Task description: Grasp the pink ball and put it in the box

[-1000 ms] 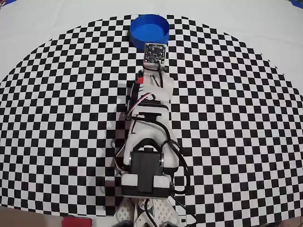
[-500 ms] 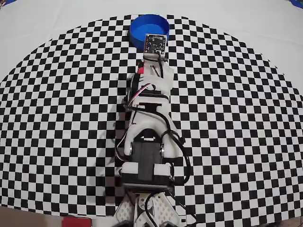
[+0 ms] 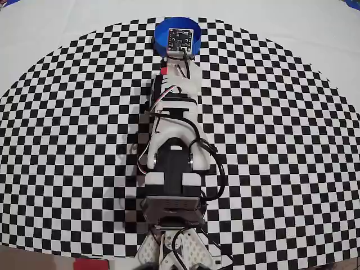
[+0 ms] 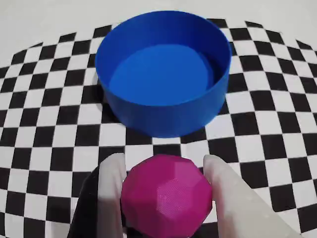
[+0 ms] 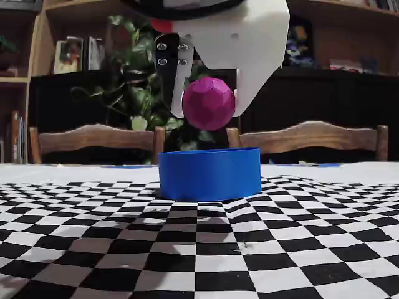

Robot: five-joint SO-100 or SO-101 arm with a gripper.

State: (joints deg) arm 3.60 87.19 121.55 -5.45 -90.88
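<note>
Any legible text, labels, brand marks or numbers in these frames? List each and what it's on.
None readable.
Pink ball, box and pincer: plain, no markings.
Circuit board on the wrist, overhead view: no print can be made out.
Books on the shelf, fixed view: covers too blurred to read.

A black-and-white checkered cloth covers the table, its pattern ending in a curved edge with plain white beyond it in the overhead view. Behind the table, in the fixed view, stand two wooden chairs: one chair back to the left, another to the right. Between them rises a leafy green plant. Dark wooden shelves with books fill the wall behind the chairs. The room beyond the table is dim.
</note>
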